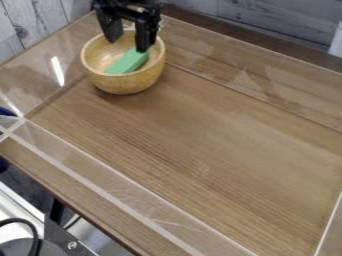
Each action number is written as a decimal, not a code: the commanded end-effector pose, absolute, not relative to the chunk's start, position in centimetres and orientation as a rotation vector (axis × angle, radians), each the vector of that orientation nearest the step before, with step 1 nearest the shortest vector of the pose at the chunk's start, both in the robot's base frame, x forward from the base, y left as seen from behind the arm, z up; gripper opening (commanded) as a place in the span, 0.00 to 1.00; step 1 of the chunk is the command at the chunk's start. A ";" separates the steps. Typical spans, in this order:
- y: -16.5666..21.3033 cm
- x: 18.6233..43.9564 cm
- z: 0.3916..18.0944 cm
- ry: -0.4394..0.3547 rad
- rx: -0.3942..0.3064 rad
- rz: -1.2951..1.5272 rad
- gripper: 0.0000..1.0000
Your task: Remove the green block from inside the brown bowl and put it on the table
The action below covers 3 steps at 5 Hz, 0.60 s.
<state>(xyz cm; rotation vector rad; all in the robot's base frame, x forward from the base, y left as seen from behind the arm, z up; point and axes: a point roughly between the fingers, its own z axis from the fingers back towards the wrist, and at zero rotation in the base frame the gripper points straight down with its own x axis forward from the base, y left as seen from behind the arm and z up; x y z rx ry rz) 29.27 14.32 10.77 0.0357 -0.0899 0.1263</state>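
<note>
Surroundings: pale planked wall at the far left, clear plastic walls fencing a glossy wood-grain tabletop (201, 140) whose near and right stretches lie bare.
Brown bowl: the brown bowl (96, 79) sits upright at the far left corner of the tabletop, close to the plastic walls, its paler inside facing up.
Green block: the green block (127, 62) lies tilted inside the bowl, leaning against the inner slope on the right side; it is not yet out.
Gripper: the black gripper (127, 38) hangs over the far rim of the bowl, pointing down.
Fingers: spread wide and holding nothing, with the right finger (146, 36) the more plainly seen against the bowl's far right rim.
Why so placed: judged from the task, the wide spread and downward pose suit straddling the block from above; whether the fingers already flank it cannot be told from this view.
Landing room: the bare wood to the right and near side offers plenty of space for setting the block down.
Writing: no brand, label or lettering can be read anywhere.
</note>
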 end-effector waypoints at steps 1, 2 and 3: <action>15.5 30.8 12.6 -0.151 0.112 0.135 1.00; 15.4 32.0 12.6 -0.153 0.153 0.133 1.00; 15.6 33.0 11.1 -0.159 0.147 0.105 1.00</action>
